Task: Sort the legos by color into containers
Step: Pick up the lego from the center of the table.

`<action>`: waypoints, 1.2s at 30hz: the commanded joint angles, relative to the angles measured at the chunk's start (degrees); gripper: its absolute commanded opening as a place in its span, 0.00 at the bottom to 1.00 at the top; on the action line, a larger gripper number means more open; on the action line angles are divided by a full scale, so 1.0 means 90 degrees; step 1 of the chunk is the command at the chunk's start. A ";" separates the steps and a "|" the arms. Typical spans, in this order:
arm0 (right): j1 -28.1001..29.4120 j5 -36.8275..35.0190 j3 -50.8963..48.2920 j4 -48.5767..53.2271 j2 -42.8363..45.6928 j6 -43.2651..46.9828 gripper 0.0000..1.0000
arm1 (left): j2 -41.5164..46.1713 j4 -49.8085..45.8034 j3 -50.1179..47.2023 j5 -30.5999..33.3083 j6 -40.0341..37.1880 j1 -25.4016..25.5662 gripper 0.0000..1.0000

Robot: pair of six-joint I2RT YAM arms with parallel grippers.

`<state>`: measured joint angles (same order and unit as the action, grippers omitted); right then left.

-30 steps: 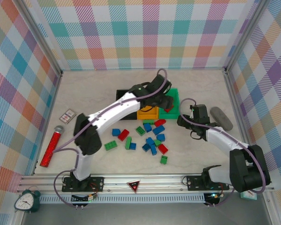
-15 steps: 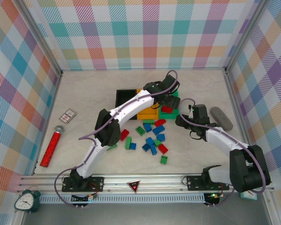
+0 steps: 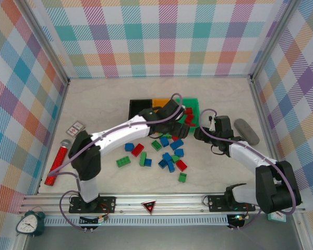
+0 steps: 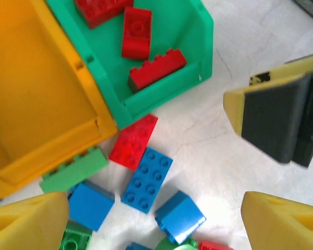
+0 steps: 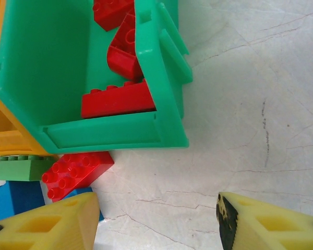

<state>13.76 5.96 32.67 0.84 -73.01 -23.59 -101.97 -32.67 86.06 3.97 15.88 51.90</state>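
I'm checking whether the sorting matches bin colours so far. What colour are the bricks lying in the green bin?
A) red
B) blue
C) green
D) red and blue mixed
A: in the left wrist view every brick seen inside the green bin is one of the red bricks, and the right wrist view shows the same.

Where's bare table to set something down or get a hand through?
Free: the far strip of table between the bins and the back wall; the left stretch bordered by black bin, card and red tube; the patch right of green bin, under the right pincer. Crowded: loose legos in front of the bins, left arm over them.
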 commanded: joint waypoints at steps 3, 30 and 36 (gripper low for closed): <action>-0.0014 0.0263 -0.0016 -0.0220 -0.0168 -0.0068 0.62 | 0.0710 0.0372 -0.1181 0.0271 0.0540 0.0034 0.85; 0.0004 0.0317 0.0043 -0.0200 -0.0286 -0.0042 0.62 | 0.0619 -0.0780 -0.2484 0.0310 -0.0065 -0.1353 0.68; 0.0004 0.0324 0.0052 -0.0194 -0.0314 -0.0043 0.62 | 0.0256 -0.1176 -0.2133 0.0577 -0.0498 -0.1365 0.65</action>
<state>13.78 8.05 32.67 -0.40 -75.35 -23.57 -98.89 -39.68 64.77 8.25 14.66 40.18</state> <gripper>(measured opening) 0.619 0.654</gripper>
